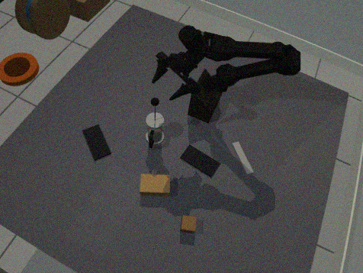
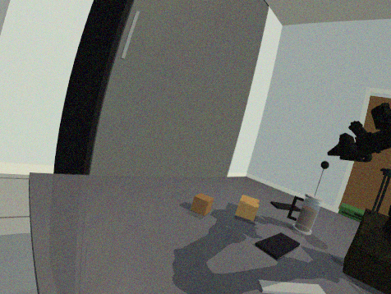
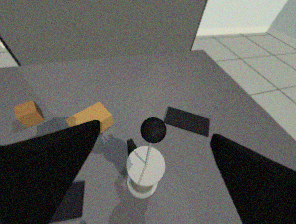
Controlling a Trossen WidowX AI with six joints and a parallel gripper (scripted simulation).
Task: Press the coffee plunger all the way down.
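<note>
The coffee press (image 1: 155, 129) (image 2: 307, 215) (image 3: 145, 167) stands upright on the grey mat, a clear cylinder with a white lid and a black handle (image 1: 151, 139) (image 2: 291, 208). Its plunger is up: the black ball knob (image 1: 155, 101) (image 2: 324, 165) (image 3: 153, 130) sits on a thin rod high above the lid. My gripper (image 1: 162, 90) (image 3: 155, 132) is open and empty. In the exterior view its fingers are above the knob, apart from it. In the wrist view the knob shows between the two black fingertips, beyond them.
Two flat black slabs (image 1: 97, 142) (image 1: 200, 161) lie on either side of the press. A larger orange block (image 1: 155, 184) (image 2: 247, 208) and a small orange cube (image 1: 188, 223) (image 2: 202, 204) stand on its handle side. A white strip (image 1: 242, 157) lies farther right in the top view.
</note>
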